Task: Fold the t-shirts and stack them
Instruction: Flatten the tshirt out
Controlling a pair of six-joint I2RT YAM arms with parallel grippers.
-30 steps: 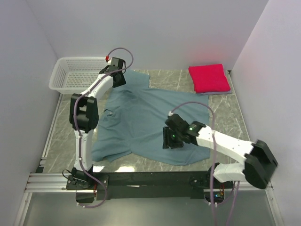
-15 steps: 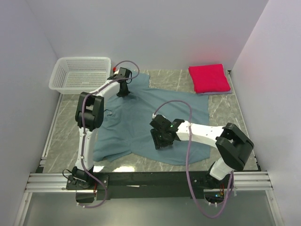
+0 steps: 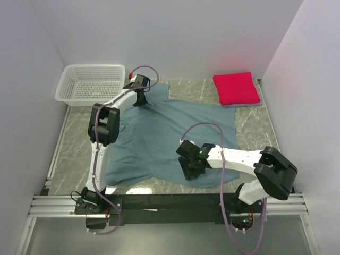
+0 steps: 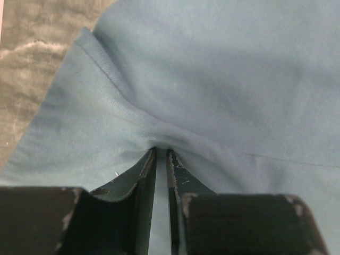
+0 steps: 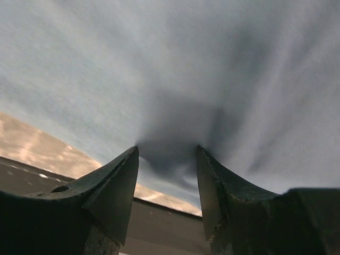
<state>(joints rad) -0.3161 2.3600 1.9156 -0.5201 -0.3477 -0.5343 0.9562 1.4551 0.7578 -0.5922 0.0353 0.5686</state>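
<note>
The teal-blue t-shirt (image 3: 159, 133) lies spread flat across the middle of the table. My left gripper (image 3: 139, 100) is at its far-left sleeve, and in the left wrist view its jaws (image 4: 161, 151) are shut on a pinched ridge of the teal cloth (image 4: 223, 79). My right gripper (image 3: 189, 171) is at the shirt's near hem. Its jaws (image 5: 166, 154) are open, tips pressing on the teal cloth (image 5: 186, 64), with nothing held. The crimson-pink t-shirt (image 3: 236, 87) lies folded at the far right on a thin lavender one (image 3: 244, 105).
A white mesh basket (image 3: 95, 66) stands at the far left corner. Bare marble table (image 3: 74, 154) shows left of the shirt and past the sleeve (image 4: 32, 42). The black rail (image 5: 53, 180) of the near edge runs just beyond the hem. Walls close in on three sides.
My right gripper has come down onto the teal shirt at its near hem. My left gripper moved from beside the basket onto the far sleeve and then held there.
</note>
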